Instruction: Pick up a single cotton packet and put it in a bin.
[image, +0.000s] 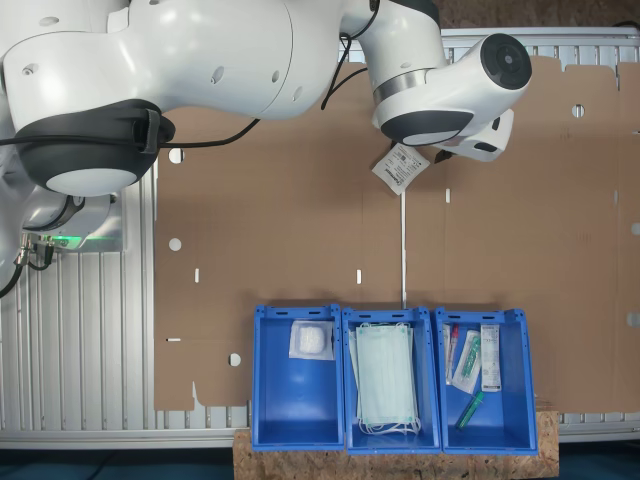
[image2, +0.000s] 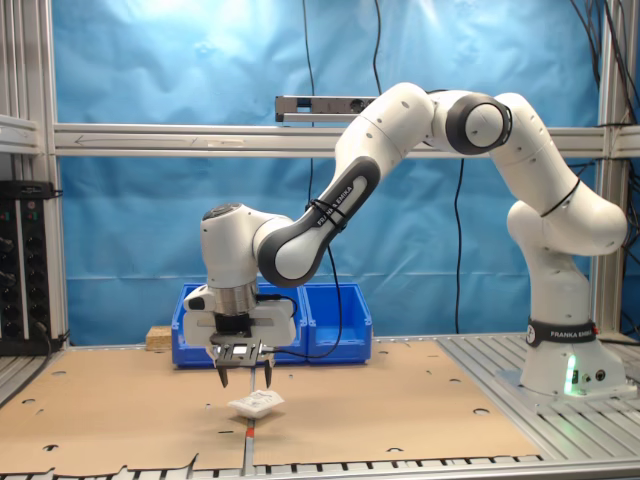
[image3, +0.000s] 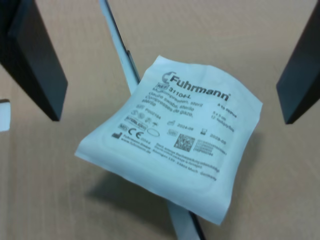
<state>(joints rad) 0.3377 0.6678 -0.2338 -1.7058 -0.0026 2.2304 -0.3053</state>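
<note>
The cotton packet (image3: 172, 135) is a small white square sachet with dark print. It lies on the brown cardboard table top, across a narrow seam, with one edge raised a little. My gripper (image2: 244, 378) hangs open just above the cotton packet (image2: 257, 404) without touching it. In the wrist view the gripper (image3: 170, 112) has its two black fingers (image3: 35, 65) wide apart on either side of the sachet. In the first exterior view the cotton packet (image: 400, 166) peeks out from under the arm's wrist. Three blue bins (image: 270, 400) stand in a row at the table's edge.
One end bin holds a plain white packet (image: 311, 340), the middle bin (image: 347, 400) holds pale-green face masks (image: 385, 378), and the other end bin (image: 530, 400) holds several wrapped items (image: 472, 362). The bins (image2: 330, 310) stand behind the arm in the second exterior view. Bare cardboard surrounds the sachet.
</note>
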